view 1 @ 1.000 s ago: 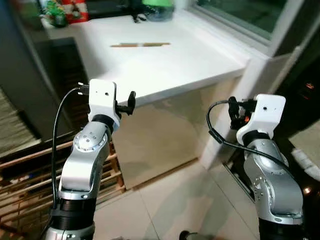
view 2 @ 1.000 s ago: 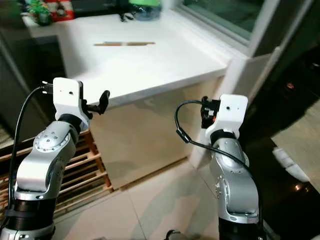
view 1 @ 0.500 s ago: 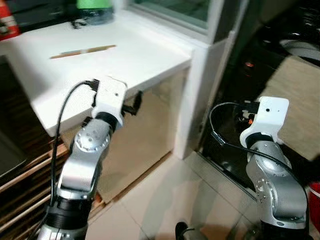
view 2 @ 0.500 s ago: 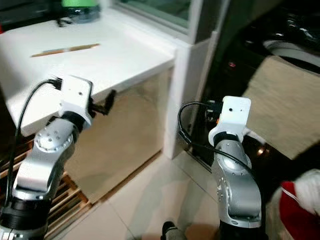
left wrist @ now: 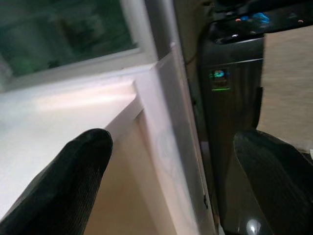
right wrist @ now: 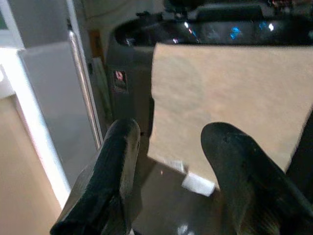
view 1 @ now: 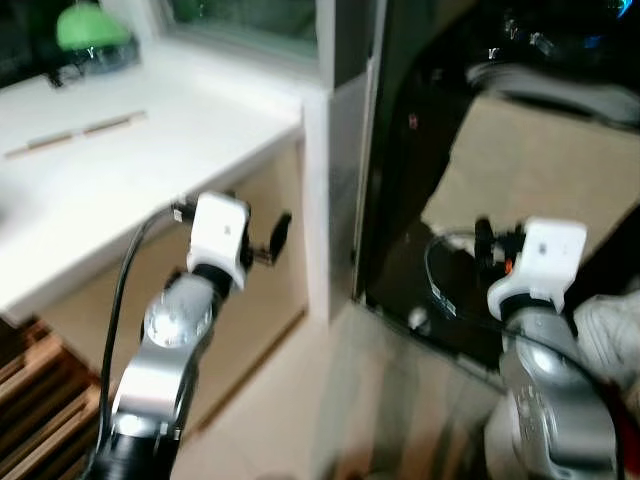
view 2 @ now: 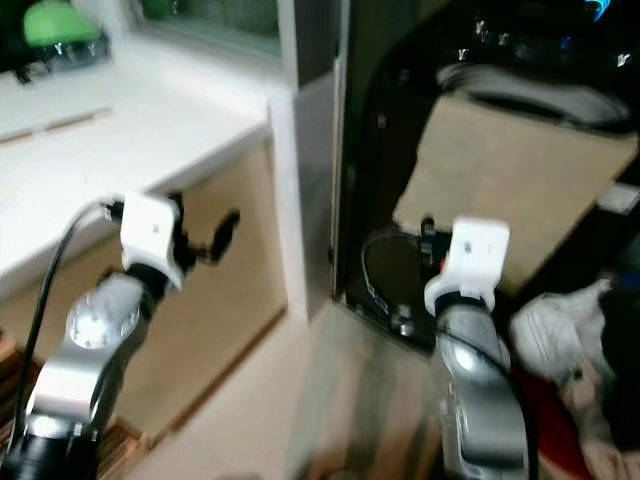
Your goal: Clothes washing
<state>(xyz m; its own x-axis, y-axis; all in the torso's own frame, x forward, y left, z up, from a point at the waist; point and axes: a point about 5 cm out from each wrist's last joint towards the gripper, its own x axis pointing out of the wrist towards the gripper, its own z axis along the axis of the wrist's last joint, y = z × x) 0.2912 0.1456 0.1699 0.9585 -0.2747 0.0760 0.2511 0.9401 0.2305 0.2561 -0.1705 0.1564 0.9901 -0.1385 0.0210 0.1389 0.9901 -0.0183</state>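
A dark washing machine [view 1: 410, 170] stands right of a white pillar, with a beige cloth [view 1: 520, 180] draped over its front. A heap of white and red clothes [view 2: 560, 335] lies low at the right, blurred. My left gripper [view 1: 277, 236] is raised in front of the counter's beige side panel, open and holding nothing. In its wrist view the left gripper [left wrist: 171, 171] faces the pillar and the washer's lit panel [left wrist: 218, 78]. My right gripper [right wrist: 168, 171] is open and empty, facing the beige cloth [right wrist: 230, 98] from a short distance.
A white counter [view 1: 130, 175] runs along the left under a window, bearing a thin stick [view 1: 75, 137] and a green object [view 1: 85, 25]. The white pillar [view 1: 335, 150] separates counter and washer. Pale tiled floor [view 1: 330, 400] lies between my arms. A wooden slatted rack [view 1: 30, 400] sits low on the left.
The camera has swung to the right: the counter has slid left in view, and the washer, beige cloth and clothes heap have come in. Both arms hold the same raised pose.
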